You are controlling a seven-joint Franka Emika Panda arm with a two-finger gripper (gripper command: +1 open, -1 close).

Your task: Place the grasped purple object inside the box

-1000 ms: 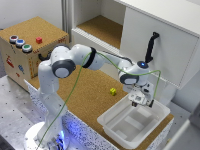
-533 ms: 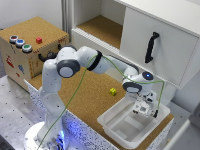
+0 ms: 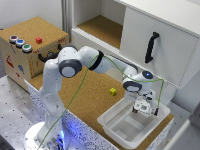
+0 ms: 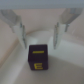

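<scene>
Dark purple, near-black cube, the purple object (image 4: 38,58), lies on the white floor of the box (image 3: 116,131); a yellowish mark shows on its near face in the wrist view. Gripper (image 4: 40,32) is above it with fingers spread, one finger (image 4: 19,30) to each side, and neither touches the cube. In the exterior view the gripper (image 3: 141,106) hangs over the box's far end, beside the rim; the cube itself is too small to pick out there. Box sits at the edge of the cork tabletop (image 3: 87,95). Yellow cube (image 3: 113,91) rests on the cork, near the box but apart from it. Wooden box with coloured buttons (image 3: 30,50) stands well apart at the exterior view's left. White cabinet (image 3: 150,35) behind.
</scene>
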